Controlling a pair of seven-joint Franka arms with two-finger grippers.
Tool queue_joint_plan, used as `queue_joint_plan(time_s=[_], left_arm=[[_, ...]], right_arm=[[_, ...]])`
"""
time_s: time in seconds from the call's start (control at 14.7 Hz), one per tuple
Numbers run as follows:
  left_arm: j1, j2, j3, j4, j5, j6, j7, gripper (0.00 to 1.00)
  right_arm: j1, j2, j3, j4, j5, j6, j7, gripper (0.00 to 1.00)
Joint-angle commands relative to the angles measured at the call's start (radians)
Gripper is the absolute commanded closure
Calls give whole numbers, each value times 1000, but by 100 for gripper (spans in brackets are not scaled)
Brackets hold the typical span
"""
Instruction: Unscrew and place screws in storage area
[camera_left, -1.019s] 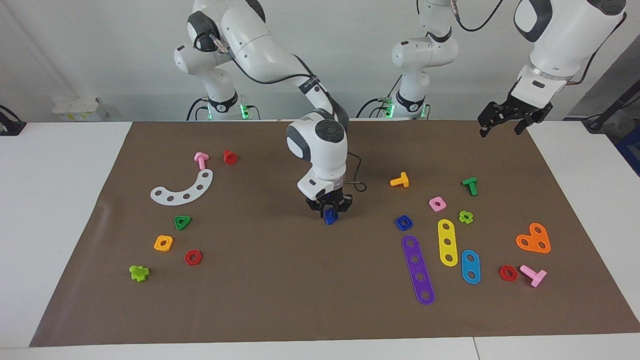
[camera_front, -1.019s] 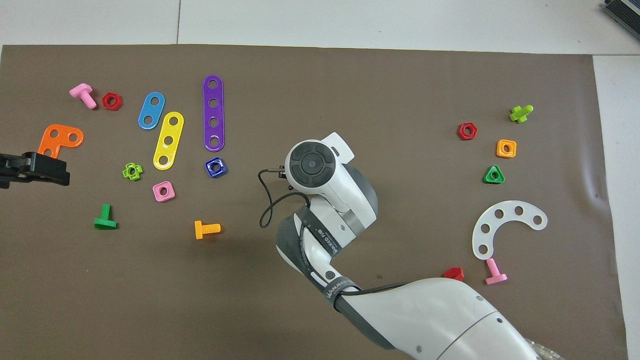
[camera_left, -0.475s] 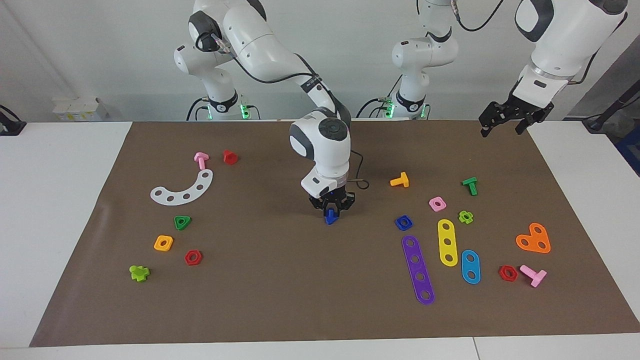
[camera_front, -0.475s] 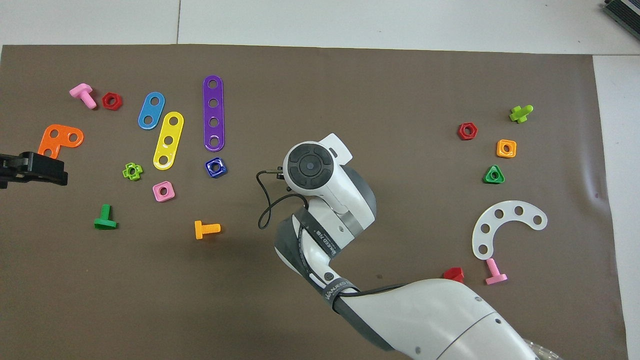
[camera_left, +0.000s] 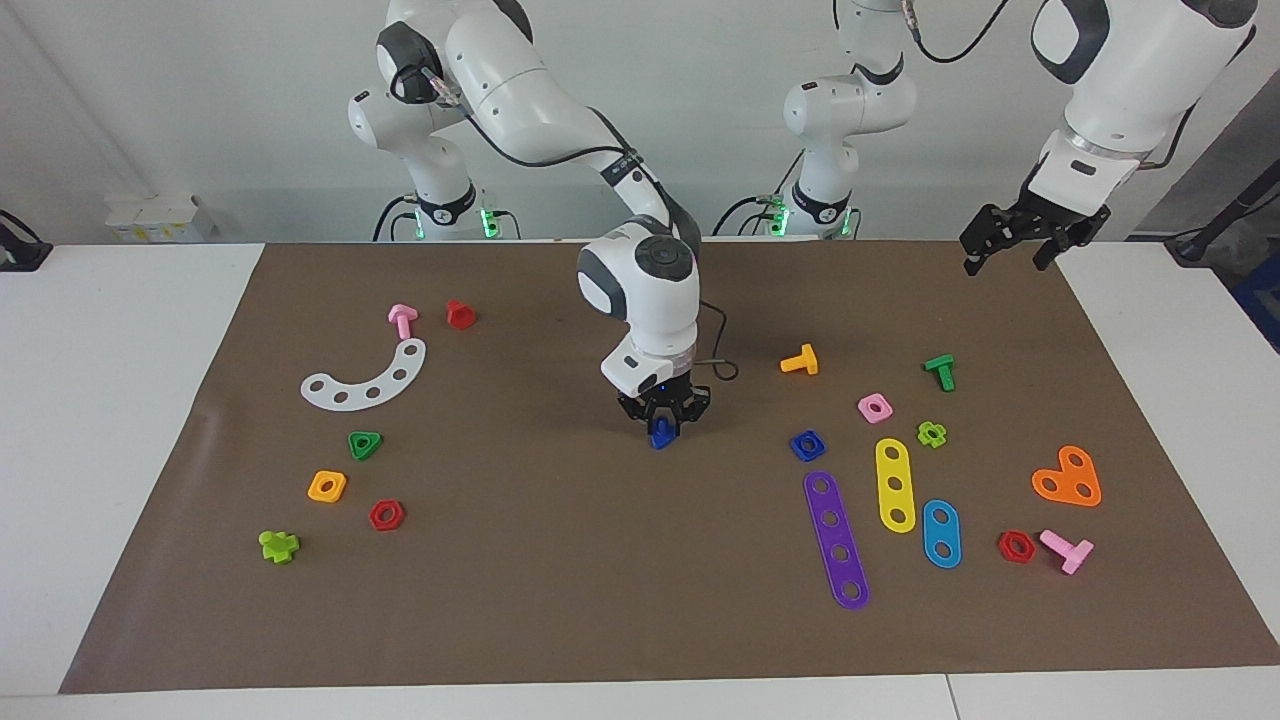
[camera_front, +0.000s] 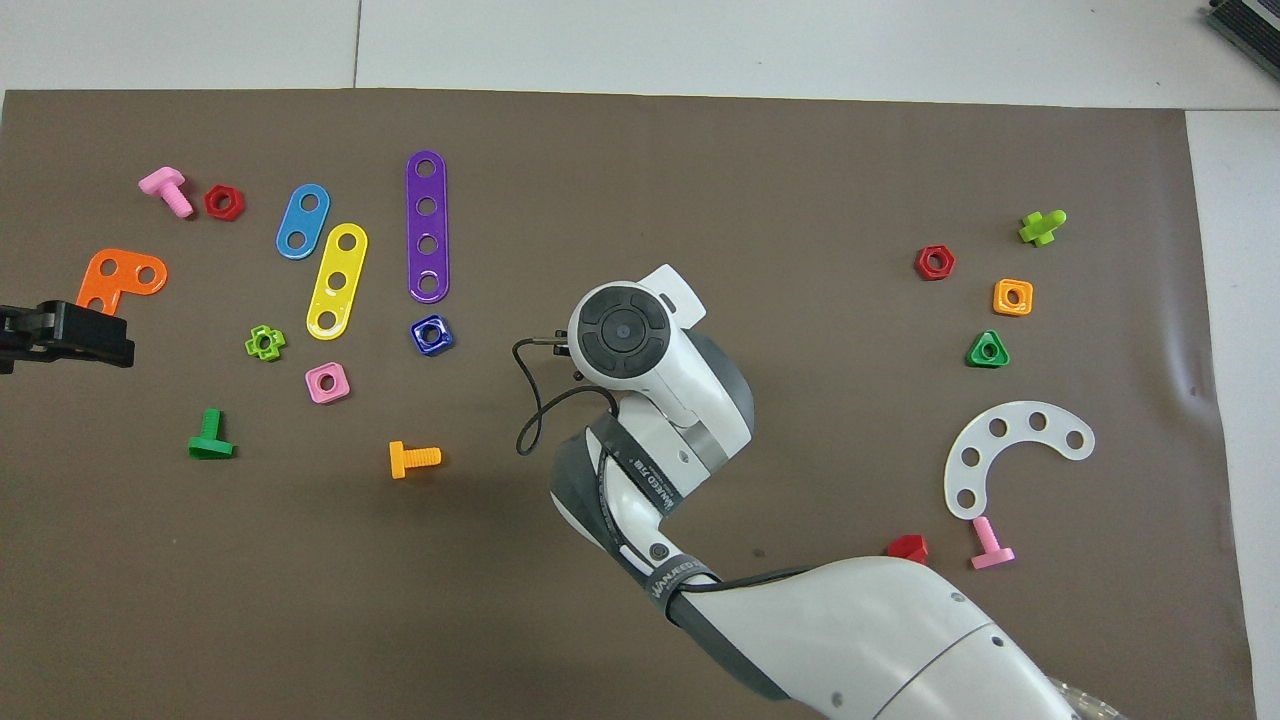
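Note:
The dark-blue bolt (camera_left: 661, 436) sits between the fingers of my right gripper (camera_left: 663, 428), low over the middle of the brown mat (camera_left: 560, 560). The gripper points straight down and is shut on the bolt. In the overhead view the right arm's wrist (camera_front: 620, 335) hides both the gripper and the bolt. My left gripper (camera_left: 1008, 255) hangs open and empty, raised over the mat's corner at the left arm's end; it also shows in the overhead view (camera_front: 62, 335). Loose coloured pieces lie in patches toward both ends of the mat.
Toward the left arm's end lie a dark-blue square nut (camera_left: 807, 445), a purple strip (camera_left: 837, 540), a yellow strip (camera_left: 895, 485), an orange bolt (camera_left: 800, 361) and a green bolt (camera_left: 940, 371). Toward the right arm's end lie a white curved strip (camera_left: 368, 378), a pink bolt (camera_left: 402, 320) and several nuts.
The right arm's wrist has barely moved, with the blue bolt still in the gripper. The left gripper has barely moved.

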Motion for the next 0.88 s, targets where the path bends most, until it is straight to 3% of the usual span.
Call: queue_joint_plan(time_s=[0.0, 0.41, 0.54, 0.82], left_arm=[[4, -33, 4, -40, 5, 17, -11, 0], [2, -33, 4, -38, 6, 17, -11, 0], [2, -33, 4, -38, 6, 17, -11, 0], [2, -33, 2, -40, 6, 17, -11, 0]], right_arm=[[-7, -6, 6, -25, -16, 26, -21, 100], [-9, -18, 3, 0, -5, -6, 1, 100], [-19, -84, -6, -9, -7, -45, 19, 100], [-146, -246, -6, -55, -10, -138, -22, 100]])
